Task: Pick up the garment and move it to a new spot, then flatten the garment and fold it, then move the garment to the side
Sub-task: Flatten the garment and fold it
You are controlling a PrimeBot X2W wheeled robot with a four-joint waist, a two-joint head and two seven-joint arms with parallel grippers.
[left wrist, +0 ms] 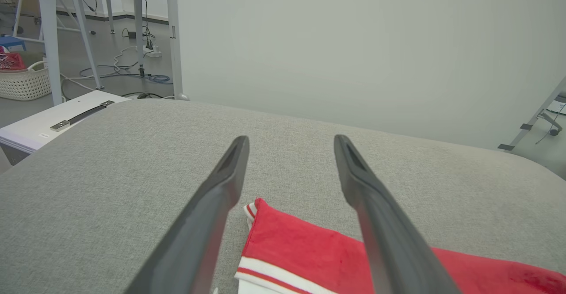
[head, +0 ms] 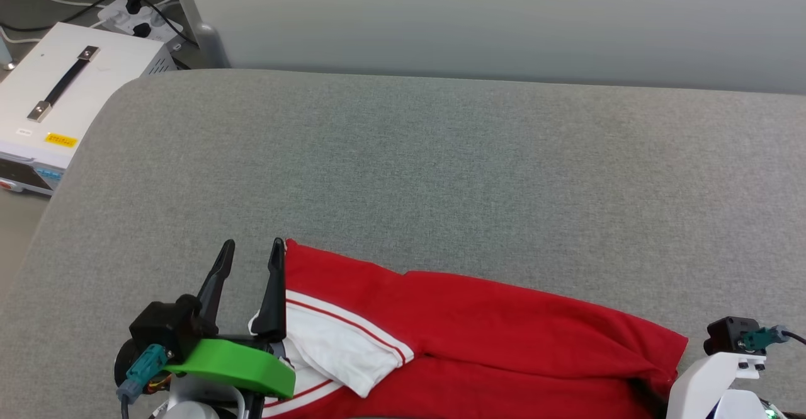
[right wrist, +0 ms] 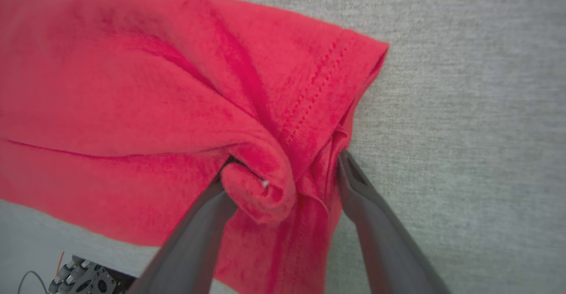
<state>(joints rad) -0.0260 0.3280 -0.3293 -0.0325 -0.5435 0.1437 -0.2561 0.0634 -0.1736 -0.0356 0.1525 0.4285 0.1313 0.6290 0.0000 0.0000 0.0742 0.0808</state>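
Head view has the garment lying as a long, loosely doubled band along the near edge of the grey padded table. It is red across most of its length, with a white, stripe-trimmed sleeve folded over near its left end. The far half of the table is bare cloth, and a white box with a black handle stands off the table's far left corner. One arm sits at each end of the band, which I judge is how so wide and limp a piece has to be handled: taken at one end alone it would sag and bunch. The left pincer is released, its jaws well apart and pointing toward the far edge. Its inner finger hovers well above the table, clear of the garment's left corner. The left wrist view shows that red corner and its white band below and between the fingers, with nothing clamped. In the right wrist view the right pincer is also spread wide at the garment's hemmed right end. It straddles a rolled bunch of red cloth that touches only the left finger, and one fingertip is tucked under the roll. It looks let go rather than pinched, since the jaws stand wider apart than the bunch. The band shows creases and looks not yet flattened, so smoothing appears to lie ahead.
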